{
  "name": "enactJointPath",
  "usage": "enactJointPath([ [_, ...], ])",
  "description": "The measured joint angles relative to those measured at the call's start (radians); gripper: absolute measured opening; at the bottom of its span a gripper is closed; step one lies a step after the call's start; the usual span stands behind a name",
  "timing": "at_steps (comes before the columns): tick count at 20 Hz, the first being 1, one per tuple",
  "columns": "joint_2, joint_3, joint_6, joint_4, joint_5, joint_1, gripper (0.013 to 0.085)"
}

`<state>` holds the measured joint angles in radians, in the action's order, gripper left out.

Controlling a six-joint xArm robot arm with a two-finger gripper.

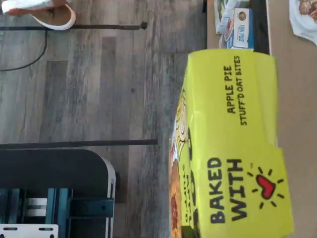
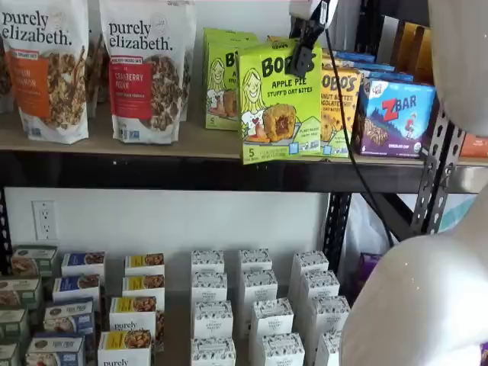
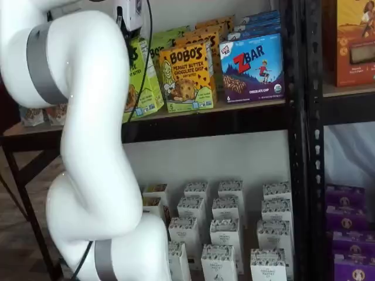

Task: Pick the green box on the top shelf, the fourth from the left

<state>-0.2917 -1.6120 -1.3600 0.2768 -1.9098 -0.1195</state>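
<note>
green box (image 2: 280, 101) lime, tilted, "apple pie" print, pastry photo; gripper (image 2: 303, 52) pinching its top.

This looks like a mock shop set up in a lab: black perforated steel uprights (image 2: 440, 164) carry a light-tan board shelf (image 2: 194, 142) with rows of boxed snacks, small white cartons (image 2: 254, 306) stand below, and the floor is grey wood-look planks (image 1: 104, 84).
</note>
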Motion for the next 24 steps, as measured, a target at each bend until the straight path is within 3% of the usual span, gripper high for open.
enactJointPath([
  [24, -0.131, 0.140, -0.031, 0.007, 0.018, 0.032, 0.0290],
])
